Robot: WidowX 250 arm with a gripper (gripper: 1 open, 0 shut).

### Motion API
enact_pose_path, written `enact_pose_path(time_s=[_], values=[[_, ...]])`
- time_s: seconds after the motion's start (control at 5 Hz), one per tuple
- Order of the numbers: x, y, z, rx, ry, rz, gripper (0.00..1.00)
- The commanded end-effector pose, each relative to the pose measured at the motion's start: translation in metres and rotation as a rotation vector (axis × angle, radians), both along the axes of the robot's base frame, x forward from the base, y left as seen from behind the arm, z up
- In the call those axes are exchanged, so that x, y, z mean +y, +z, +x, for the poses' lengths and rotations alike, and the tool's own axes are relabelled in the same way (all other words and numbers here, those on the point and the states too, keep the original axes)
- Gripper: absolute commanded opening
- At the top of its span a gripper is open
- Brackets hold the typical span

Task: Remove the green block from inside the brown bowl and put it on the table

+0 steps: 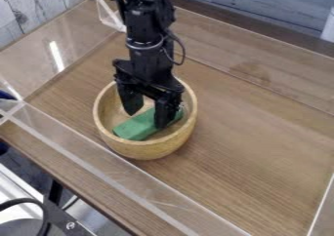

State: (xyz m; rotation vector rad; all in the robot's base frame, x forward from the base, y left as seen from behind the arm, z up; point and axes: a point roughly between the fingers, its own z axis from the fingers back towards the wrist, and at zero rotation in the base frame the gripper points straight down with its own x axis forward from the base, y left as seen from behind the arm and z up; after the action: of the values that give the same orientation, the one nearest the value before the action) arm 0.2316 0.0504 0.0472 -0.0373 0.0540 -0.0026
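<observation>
The block (133, 129) is bright green, plain. The bowl (163, 142) is pale tan wood. The table (248, 133) is mid-brown with straight grain, and its walls (78, 177) are clear. The gripper (147, 108) is black. At eleven o'clock, whitewashed grey planks (33, 11).

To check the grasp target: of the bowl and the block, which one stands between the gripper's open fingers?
The green block: it lies inside the bowl, under the open gripper, whose fingers reach down within the bowl's rim.
</observation>
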Motion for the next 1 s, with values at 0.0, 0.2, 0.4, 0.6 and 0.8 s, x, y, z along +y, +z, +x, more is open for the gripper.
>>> enact_pose_path(time_s=[0.0,0.2,0.4,0.6,0.8], values=[[0.0045,0.0027,0.0114,-0.037,0.006,0.016,1.0],[0.0046,-0.0019,0.0118,-0.032,0.008,0.016,0.0],[0.0043,-0.0025,0.0121,-0.031,0.012,0.013,0.0],[0.0033,0.0016,0.0122,-0.033,0.014,0.007,0.0],[0.0024,0.0056,0.0122,-0.034,0.016,0.001,0.0]])
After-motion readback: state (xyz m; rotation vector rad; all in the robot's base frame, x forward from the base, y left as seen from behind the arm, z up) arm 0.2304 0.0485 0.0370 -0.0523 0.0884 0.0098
